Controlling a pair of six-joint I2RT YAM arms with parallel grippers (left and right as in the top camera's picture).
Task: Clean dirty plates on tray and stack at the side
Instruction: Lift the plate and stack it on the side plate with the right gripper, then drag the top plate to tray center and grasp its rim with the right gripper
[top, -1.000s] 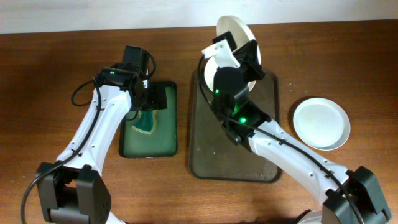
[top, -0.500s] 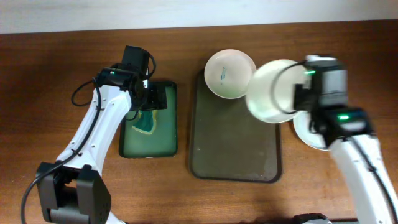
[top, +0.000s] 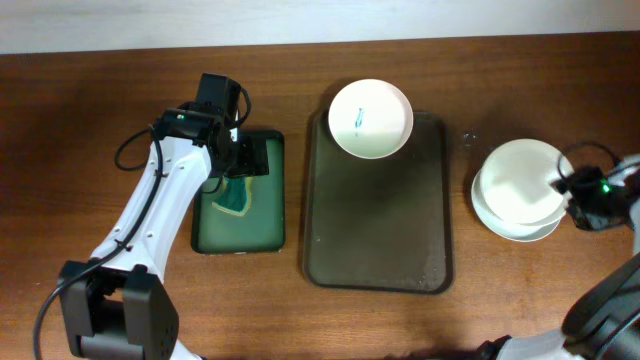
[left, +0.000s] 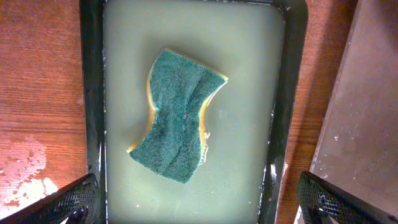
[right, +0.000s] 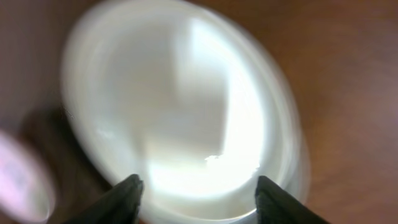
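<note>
One white plate (top: 370, 118) with a teal smear in its centre lies on the far end of the dark brown tray (top: 378, 235). Two more white plates (top: 515, 188) are stacked on the table to the right of the tray. My right gripper (top: 570, 186) is at the right rim of the top one. In the blurred right wrist view this plate (right: 180, 106) fills the picture and the gripper (right: 199, 202) is open, its jaws apart. My left gripper (top: 243, 152) hangs open over the green tray; in its wrist view the gripper (left: 199, 205) holds nothing.
A green sponge (left: 177, 115) lies in shallow water in the small green tray (left: 283, 93), also seen left of the brown tray (top: 240, 225). Water spots mark the wood beside it. The right arm's cable (top: 590, 152) loops near the stacked plates.
The right arm swung from the tray to the right with a white plate, laid it on the plate there, and its jaws opened. The left arm stayed still.
</note>
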